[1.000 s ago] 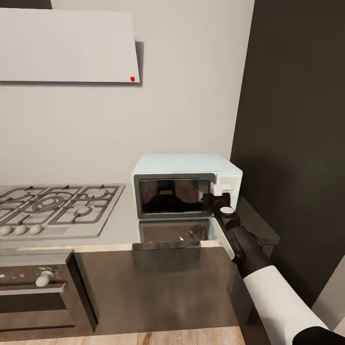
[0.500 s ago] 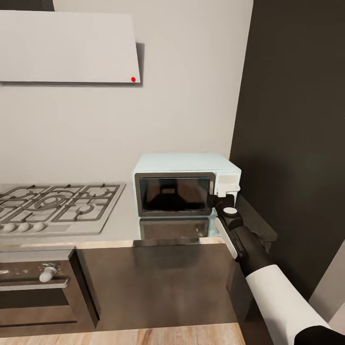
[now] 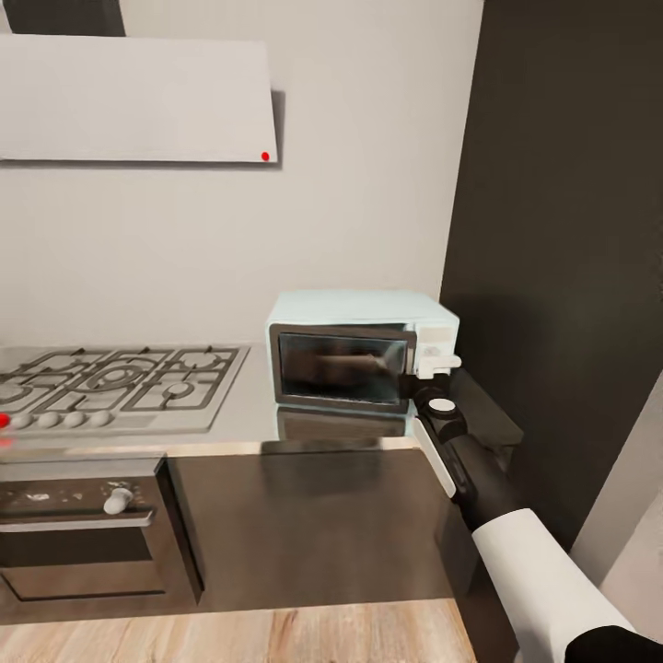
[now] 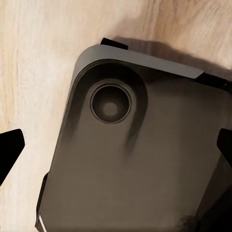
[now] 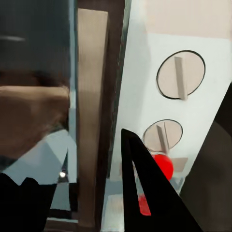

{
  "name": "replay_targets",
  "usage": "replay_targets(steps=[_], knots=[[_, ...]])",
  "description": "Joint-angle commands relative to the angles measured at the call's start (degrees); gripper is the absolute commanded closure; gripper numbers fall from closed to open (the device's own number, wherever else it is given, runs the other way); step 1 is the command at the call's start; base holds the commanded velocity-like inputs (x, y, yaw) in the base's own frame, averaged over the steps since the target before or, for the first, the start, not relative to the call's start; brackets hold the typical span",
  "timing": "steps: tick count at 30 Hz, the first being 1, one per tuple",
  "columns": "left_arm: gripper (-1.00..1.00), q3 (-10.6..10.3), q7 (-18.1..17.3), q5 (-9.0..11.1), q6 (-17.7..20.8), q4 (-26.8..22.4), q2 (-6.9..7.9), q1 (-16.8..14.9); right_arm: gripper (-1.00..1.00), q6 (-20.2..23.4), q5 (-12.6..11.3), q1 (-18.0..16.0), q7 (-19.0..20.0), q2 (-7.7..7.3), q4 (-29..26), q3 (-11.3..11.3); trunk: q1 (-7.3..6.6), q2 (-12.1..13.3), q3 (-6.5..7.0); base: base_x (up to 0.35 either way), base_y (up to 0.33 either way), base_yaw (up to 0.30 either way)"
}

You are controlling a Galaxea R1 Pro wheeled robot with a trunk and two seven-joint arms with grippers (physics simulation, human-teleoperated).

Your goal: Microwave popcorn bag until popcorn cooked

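Grey-walled kitchen, taken from the left with the microwave [image 3: 361,354] as landmark. Far left of microwave: steel hob [image 3: 110,387] with grates, knobs along its front edge, set into the glossy grey tabletop [image 3: 249,419]. Below the hob, a built-in oven [image 3: 83,534] with dark glass door. High on the wall, up and left of microwave: flat grey hood [image 3: 133,97] with a red dot at its lower corner. Under the tabletop, in front of microwave: dark glossy cabinet [image 3: 304,525], then light wood floor [image 3: 230,635]. Right of microwave: tall dark panel [image 3: 562,258].

Microwave itself: small pale mint box on the tabletop, against the wall, dark glass door swung slightly ajar, light side panel on its right. In the right wrist view, two round knobs [image 5: 181,75] on that panel and a red dot [image 5: 163,166] beneath them, door edge [image 5: 92,116] close alongside.

Right tool [image 3: 433,361] at the microwave's right front corner, against the door edge; whether spread or pinching the door, cannot tell.

Left wrist view: wood floor and a grey rounded robot base [image 4: 135,154]; left tool [image 4: 116,159] spread, dark fingertips [image 4: 9,150] at both edges of the frame.
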Motion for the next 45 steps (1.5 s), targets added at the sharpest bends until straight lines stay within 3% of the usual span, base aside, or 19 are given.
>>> replay_targets(steps=[1,27,45], knots=[[-1.00,0.0,0.1,0.2,-0.1,-0.1,-0.01,0.0,1.00,0.3,0.0,-0.1,-0.7,0.00,-0.1,0.1,-0.02,0.0,-0.05,-0.182,0.139,0.000],[-1.00,0.0,0.1,0.2,-0.1,0.0,-0.09,0.0,1.00,0.4,0.3,-0.1,-0.9,-0.13,-0.2,0.1,-0.02,0.0,-0.05,-0.173,0.155,0.000],[-1.00,0.0,0.0,0.1,-0.1,0.0,-0.01,0.0,1.00,0.6,0.3,-0.1,-0.7,-0.22,-0.2,0.0,-0.02,0.0,-0.05,-0.029,0.000,0.000]])
